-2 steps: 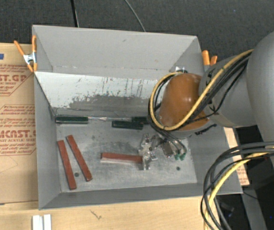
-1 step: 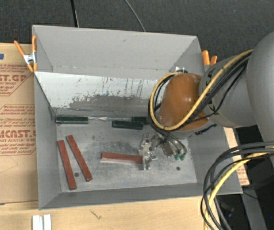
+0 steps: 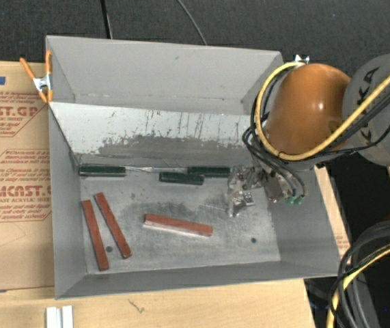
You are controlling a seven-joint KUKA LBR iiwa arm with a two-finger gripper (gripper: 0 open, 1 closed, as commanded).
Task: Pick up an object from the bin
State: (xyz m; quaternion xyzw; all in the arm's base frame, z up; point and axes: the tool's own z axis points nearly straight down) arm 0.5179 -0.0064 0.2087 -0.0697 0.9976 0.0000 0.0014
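One gripper point(image 3: 240, 198): mine, low over bare floor on the right side of the bin point(image 3: 167, 74). I cannot tell whether it is open or closed, and I see nothing held in it.
Nearest thing: lone red stick point(image 3: 178, 226), flat on the floor just to my left, apart from everything else.
How it should handle: it looks stiff, thin and light, perhaps a little slick. I judge the middle, across its narrow width, to be the best hold, since a grip near one end could tip it.
Next nearest: short dark bar point(image 3: 193, 176), at the foot of the back wall, its right end near me.
Farther: two more short dark bars point(image 3: 102, 171), along the same wall, to the left.
Farthest: two red sticks point(image 3: 113, 225), side by side near the left wall.
Edges: all three dark bars lie near the back wall, leaving little room behind them, and the left pair crowd each other.
Open room: bare floor lies all round the lone red stick, and the right wall is close behind me.
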